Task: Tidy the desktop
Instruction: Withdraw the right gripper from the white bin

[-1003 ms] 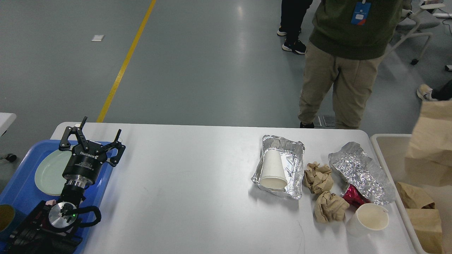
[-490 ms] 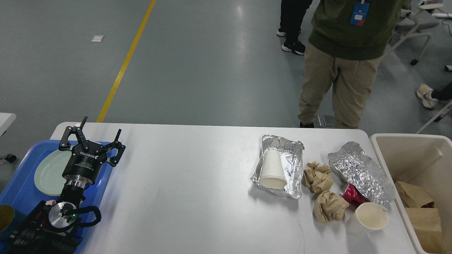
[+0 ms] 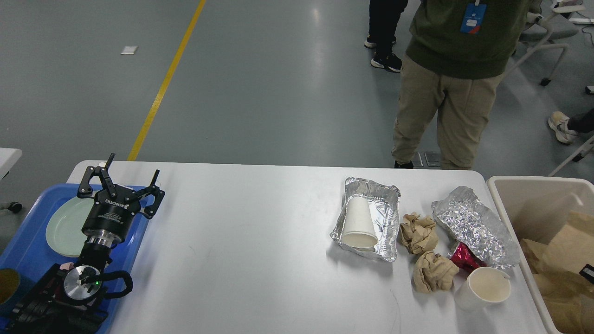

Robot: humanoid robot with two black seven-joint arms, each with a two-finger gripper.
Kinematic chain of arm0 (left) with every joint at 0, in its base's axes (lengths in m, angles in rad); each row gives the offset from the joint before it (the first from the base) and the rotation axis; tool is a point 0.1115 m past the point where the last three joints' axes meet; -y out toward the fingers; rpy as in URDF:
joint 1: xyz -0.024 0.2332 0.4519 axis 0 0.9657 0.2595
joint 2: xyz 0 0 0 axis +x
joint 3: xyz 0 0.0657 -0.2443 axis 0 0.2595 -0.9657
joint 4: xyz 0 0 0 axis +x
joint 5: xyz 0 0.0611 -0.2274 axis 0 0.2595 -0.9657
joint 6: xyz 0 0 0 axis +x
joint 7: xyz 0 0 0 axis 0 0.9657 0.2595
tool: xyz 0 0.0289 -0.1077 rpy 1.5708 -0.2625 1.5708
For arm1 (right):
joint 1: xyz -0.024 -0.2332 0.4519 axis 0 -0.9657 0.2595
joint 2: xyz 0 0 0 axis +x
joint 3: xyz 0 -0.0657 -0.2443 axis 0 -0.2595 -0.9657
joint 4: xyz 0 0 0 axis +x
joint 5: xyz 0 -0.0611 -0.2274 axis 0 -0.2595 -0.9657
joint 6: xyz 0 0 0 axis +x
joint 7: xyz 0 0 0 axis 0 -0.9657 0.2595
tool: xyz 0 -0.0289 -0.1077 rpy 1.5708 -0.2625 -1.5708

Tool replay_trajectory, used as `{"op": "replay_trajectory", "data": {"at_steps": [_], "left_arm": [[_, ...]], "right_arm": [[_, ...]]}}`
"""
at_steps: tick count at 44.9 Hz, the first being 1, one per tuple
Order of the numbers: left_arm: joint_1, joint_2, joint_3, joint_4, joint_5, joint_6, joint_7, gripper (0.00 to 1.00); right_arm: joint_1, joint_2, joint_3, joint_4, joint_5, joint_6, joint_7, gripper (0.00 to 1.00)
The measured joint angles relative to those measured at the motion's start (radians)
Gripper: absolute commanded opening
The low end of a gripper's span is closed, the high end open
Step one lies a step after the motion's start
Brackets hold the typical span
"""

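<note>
The white desktop (image 3: 260, 241) fills the lower view. At its right end lie a foil tray (image 3: 389, 197) with a white paper cup (image 3: 359, 222) on its side in it, two crumpled brown paper balls (image 3: 418, 232) (image 3: 433, 271), crumpled foil (image 3: 473, 227), a red wrapper (image 3: 461, 257) and a second white cup (image 3: 482, 287). My left gripper (image 3: 133, 167) stands open and empty at the far left, over the tray's edge. A small black part (image 3: 587, 273) shows at the right edge over the bin; it is part of my right gripper.
A blue tray (image 3: 28, 250) with a pale green plate (image 3: 65, 227) sits at the left end. A beige bin (image 3: 503, 195) with brown paper bags (image 3: 564, 250) stands off the right end. A person (image 3: 445, 93) stands behind the table.
A brown paper bag held high at the right edge a second ago is now being lowered into the beige bin by my right gripper. A black part has appeared over the bin. The left arm has not moved.
</note>
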Motion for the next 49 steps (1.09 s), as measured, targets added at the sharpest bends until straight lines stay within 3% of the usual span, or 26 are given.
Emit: {"op": "replay_trajectory", "data": {"at_steps": [7, 16, 21, 22, 31, 49], "left_arm": [[0.000, 0.001, 0.000, 0.000, 0.000, 0.001, 0.000, 0.96], [0.000, 0.000, 0.000, 0.000, 0.000, 0.001, 0.000, 0.96], [0.000, 0.000, 0.000, 0.000, 0.000, 0.001, 0.000, 0.96], [0.000, 0.000, 0.000, 0.000, 0.000, 0.001, 0.000, 0.96], [0.000, 0.000, 0.000, 0.000, 0.000, 0.001, 0.000, 0.96], [0.000, 0.001, 0.000, 0.000, 0.000, 0.001, 0.000, 0.96]], "right_arm": [[-0.100, 0.105, 0.000, -0.110, 0.028, -0.023, -0.026, 0.00], [-0.116, 0.123, 0.001, -0.118, 0.030, -0.034, -0.037, 0.02], [-0.118, 0.123, -0.003, -0.116, 0.030, -0.040, -0.037, 0.93], [-0.119, 0.123, -0.003, -0.116, 0.030, -0.043, -0.037, 1.00], [-0.117, 0.124, -0.006, -0.107, 0.030, -0.106, -0.032, 1.00], [-0.111, 0.110, -0.005, -0.099, 0.029, -0.113, -0.031, 1.00]]}}
